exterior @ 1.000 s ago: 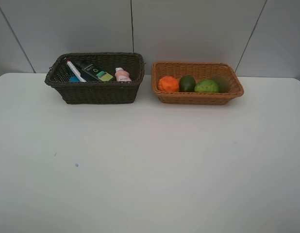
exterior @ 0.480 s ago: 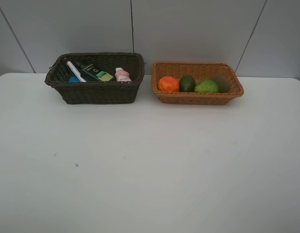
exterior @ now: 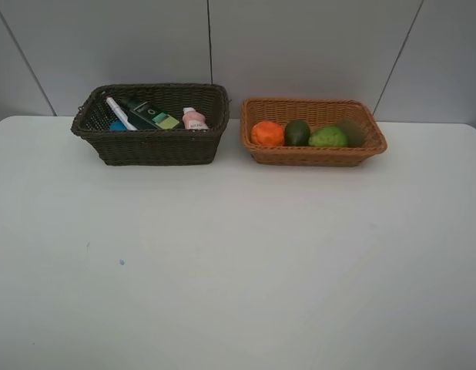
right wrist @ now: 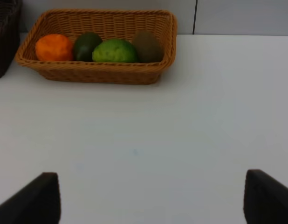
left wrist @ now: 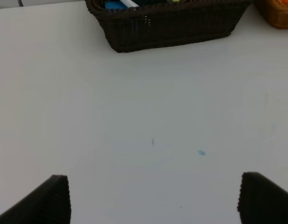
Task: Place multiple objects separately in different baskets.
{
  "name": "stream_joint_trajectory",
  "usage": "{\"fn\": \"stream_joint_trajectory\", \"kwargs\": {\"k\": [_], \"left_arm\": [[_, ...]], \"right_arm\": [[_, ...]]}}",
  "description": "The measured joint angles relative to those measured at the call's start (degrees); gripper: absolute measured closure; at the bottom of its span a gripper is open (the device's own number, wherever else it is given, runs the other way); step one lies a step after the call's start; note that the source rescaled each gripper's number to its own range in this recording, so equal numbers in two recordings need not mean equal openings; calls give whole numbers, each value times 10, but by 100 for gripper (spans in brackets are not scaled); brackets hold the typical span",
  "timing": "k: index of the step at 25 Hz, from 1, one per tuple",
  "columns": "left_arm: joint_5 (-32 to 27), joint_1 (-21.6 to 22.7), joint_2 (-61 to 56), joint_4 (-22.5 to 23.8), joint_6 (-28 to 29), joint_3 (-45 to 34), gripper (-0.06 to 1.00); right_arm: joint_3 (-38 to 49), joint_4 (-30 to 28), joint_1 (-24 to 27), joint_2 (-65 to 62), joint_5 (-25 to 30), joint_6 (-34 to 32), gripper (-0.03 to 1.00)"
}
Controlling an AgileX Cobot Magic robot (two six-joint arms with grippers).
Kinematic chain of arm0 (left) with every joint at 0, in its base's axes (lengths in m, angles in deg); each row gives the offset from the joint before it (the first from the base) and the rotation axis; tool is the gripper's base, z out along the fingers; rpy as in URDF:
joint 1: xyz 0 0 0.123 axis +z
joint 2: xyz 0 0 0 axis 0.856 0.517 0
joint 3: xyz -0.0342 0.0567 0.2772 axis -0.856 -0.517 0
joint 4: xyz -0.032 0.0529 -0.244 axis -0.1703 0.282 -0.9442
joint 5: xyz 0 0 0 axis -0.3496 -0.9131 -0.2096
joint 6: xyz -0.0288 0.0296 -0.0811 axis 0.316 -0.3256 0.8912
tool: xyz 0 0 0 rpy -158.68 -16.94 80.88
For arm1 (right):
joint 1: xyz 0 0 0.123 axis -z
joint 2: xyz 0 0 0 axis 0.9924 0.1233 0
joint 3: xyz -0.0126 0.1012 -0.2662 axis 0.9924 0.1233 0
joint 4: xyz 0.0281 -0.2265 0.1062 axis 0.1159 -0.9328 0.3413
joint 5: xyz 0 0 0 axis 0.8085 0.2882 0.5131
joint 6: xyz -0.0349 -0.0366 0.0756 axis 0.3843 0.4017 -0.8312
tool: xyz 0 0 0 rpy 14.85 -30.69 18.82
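- The white worktop lies bare across its whole front and middle, free for any pass.
- The only obstacles stand at the rear: the dark brown wicker basket and the light tan wicker basket, side by side.
- A narrow gap separates the two baskets.
- The wall rises just behind them.

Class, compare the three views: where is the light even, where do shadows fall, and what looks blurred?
Exterior high: soft even light, faint shadow under each basket. Left wrist: sharp table, end effector tips dark and blurred. Right wrist: fruit slightly soft, kiwi dim in the tan basket.
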Motion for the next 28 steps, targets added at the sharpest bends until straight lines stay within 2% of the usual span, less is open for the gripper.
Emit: {"fn": "stream_joint_trajectory", "kwargs": {"k": [28], "left_arm": [[0, 0, 0, 0, 0, 0, -2]], "right_arm": [[0, 0, 0, 0, -1, 0, -1]]}}
